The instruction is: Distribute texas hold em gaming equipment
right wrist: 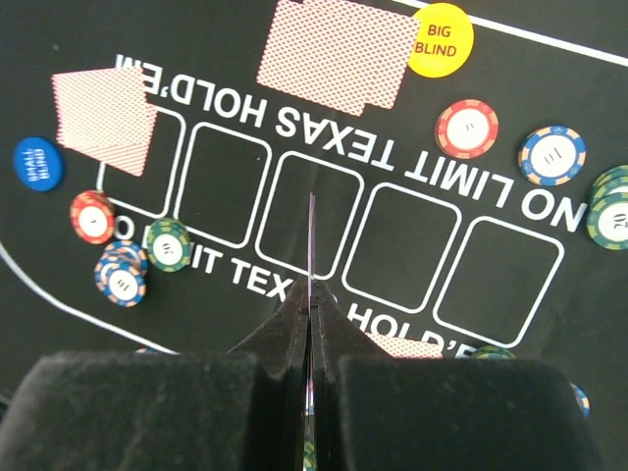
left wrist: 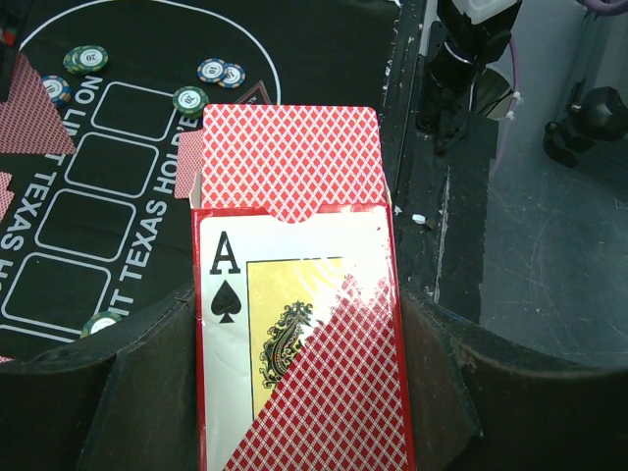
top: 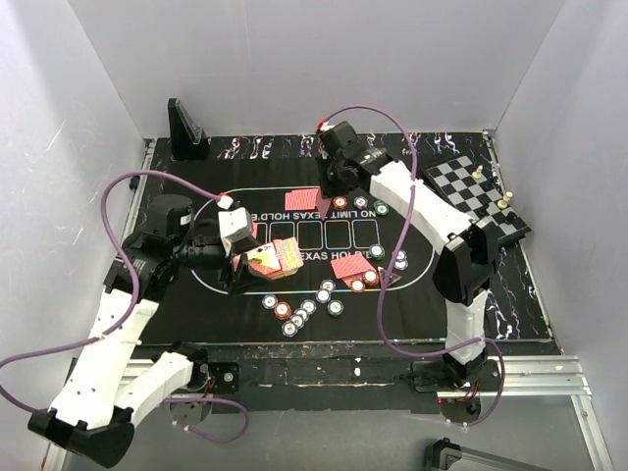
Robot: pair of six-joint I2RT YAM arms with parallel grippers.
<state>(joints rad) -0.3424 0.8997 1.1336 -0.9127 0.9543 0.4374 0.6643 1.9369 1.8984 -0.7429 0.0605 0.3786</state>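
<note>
My left gripper is shut on a red-patterned card box with an ace of spades on its front and its flap open, held above the mat's left side. At the mat's far side, my right gripper is shut on one playing card, seen edge-on above the row of printed boxes. Red-backed cards lie face down by a yellow BIG BLIND button. Other face-down cards and scattered poker chips rest on the mat.
The black mat printed NO LIMIT TEXAS HOLD'EM covers the table. A chessboard with pieces sits at the far right. A dark triangular stand is at the far left corner. A blue round button lies near one card pile.
</note>
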